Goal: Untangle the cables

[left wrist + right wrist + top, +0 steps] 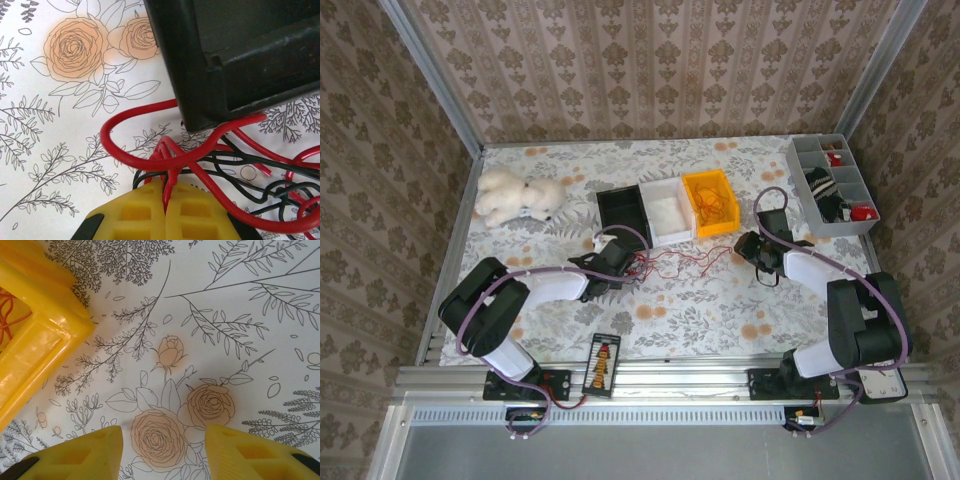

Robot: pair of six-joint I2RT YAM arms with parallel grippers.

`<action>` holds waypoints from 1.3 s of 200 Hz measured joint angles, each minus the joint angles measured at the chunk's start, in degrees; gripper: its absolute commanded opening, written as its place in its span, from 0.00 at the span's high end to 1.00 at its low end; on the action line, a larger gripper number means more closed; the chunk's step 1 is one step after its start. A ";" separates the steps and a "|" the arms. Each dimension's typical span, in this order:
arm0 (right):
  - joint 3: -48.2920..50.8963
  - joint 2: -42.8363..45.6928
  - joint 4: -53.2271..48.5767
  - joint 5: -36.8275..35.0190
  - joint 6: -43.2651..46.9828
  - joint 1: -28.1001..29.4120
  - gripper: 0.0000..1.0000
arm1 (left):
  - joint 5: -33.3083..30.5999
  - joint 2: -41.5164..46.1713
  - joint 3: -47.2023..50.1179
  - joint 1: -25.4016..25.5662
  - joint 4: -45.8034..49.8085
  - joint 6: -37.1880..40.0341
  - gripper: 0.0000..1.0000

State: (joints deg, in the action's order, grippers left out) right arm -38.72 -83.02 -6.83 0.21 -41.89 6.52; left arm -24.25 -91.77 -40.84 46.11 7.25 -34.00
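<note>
Yellow-tipped, the left gripper (165, 212) is pressed together, pinching a red strand of the cables (165, 150), which sprawl on the floral bench (75, 125) at the black bin's (240, 55) corner. The right gripper (164, 455) hangs spread, nothing between its fingers, near the yellow bin (35, 335).

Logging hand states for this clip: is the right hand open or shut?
Open: the right hand shows its yellow fingers apart, bare flowered tablecloth between them, nothing held.

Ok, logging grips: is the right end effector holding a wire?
No, the right end effector stands open over the tablecloth with nothing between its fingers.
</note>
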 measured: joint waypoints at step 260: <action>-12.61 -15.78 0.98 5.11 5.33 10.51 0.91 | -2.80 -1.25 -0.94 1.86 0.85 2.62 1.00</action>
State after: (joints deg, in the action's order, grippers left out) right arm -51.33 -98.80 -5.85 5.32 -36.56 17.04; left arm -27.05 -93.01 -41.78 47.97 8.10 -31.38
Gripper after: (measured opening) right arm 0.134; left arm 0.047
